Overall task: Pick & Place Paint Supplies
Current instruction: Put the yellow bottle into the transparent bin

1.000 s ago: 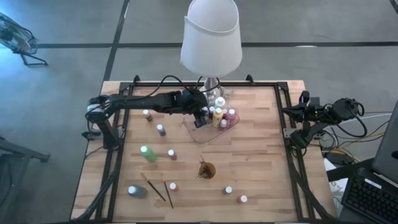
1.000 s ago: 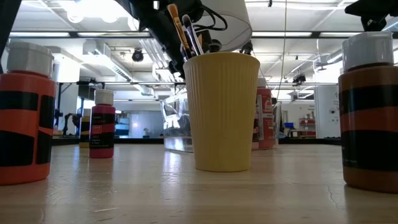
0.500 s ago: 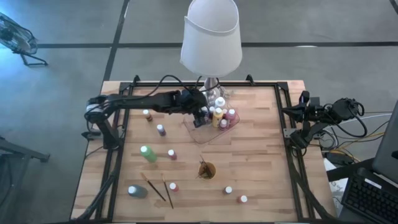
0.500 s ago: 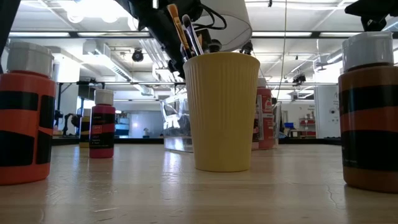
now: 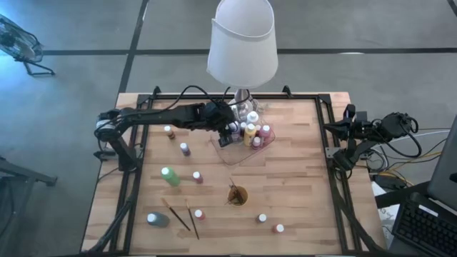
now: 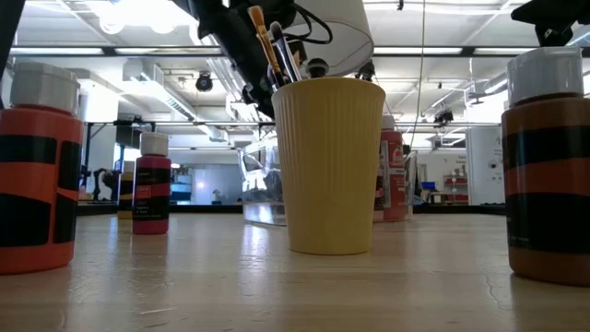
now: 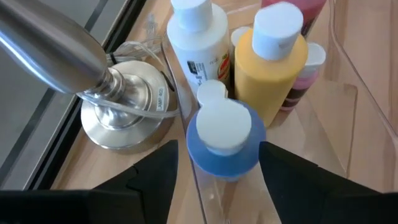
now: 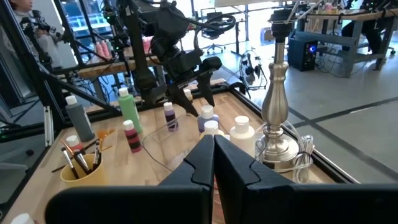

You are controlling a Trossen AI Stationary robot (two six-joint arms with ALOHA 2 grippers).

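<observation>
Left hand: the left hand point(image 7: 217, 171) hangs over the near corner of the clear tray point(image 5: 239, 151), fingers spread wide to either side of a blue bottle point(image 7: 222, 143). Released, I'd say: there is a gap between each finger and the bottle.

Blue bottle: upright, white cap up, at the tray's edge wall, just beside a yellow bottle point(image 7: 271, 62) and a white bottle point(image 7: 198, 34). A pink bottle point(image 7: 303, 81) is tucked behind the yellow one.

Right hand: the right hand point(image 8: 213, 163) waits off at the surface's right edge, fingers pressed together with nothing between them.

Still out on the surface: a green bottle point(image 5: 170, 176), a grey bottle point(image 5: 157, 220), several small red and pink ones, and two loose brushes point(image 5: 183, 215). More brushes stand in the yellow cup point(image 5: 237, 194).

Risk, knocking neighbours: the bottles in the tray are packed close. If the left hand lifts away at an angle, I'd expect a finger to catch the yellow or white bottle and topple it.

Risk, blue bottle: it sits right against the tray wall, so a nudge could tip it onto the wall or out.

Risk, lamp: the lamp base point(image 7: 127, 121) and its cord lie just beside the tray. A wide swing of the arm could snag the cord or hit the stem.

Risk, tray: it looks light, and a brush from the hand may slide it.
</observation>
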